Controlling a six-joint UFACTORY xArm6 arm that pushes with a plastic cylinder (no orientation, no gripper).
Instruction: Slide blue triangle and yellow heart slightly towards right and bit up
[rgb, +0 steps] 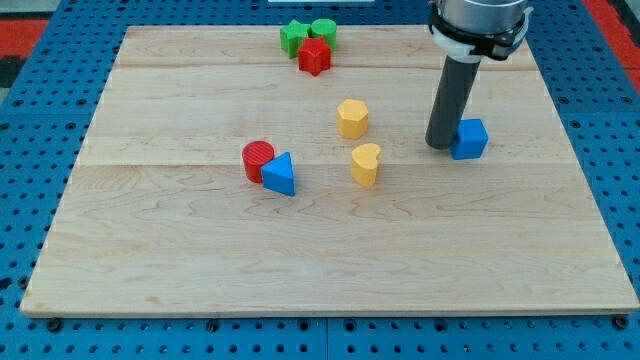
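The blue triangle (281, 175) lies left of the table's middle, touching the red cylinder (258, 160) on its left, and the yellow heart (365, 164) stands apart to its right, near the centre of the wooden table (150, 260). No hand is fitted to this arm, so nothing can be said to be grasped or released; only a dark rod is carried, and my tip (440, 146) is set down well to the right of both, just beside the blue cube (469, 139). For the step to be done well, the tip would best be brought round to the lower left of each block in turn, so that the push is directed rightward and a little toward the view's top. The triangle's contact with the red cylinder could be a hindrance, as the cylinder may be dragged along. The yellow hexagon (352, 118) stands just above the heart and could be struck if the push is overdone. The green blocks (308, 34) and the red star (314, 56) are kept well clear at the top.
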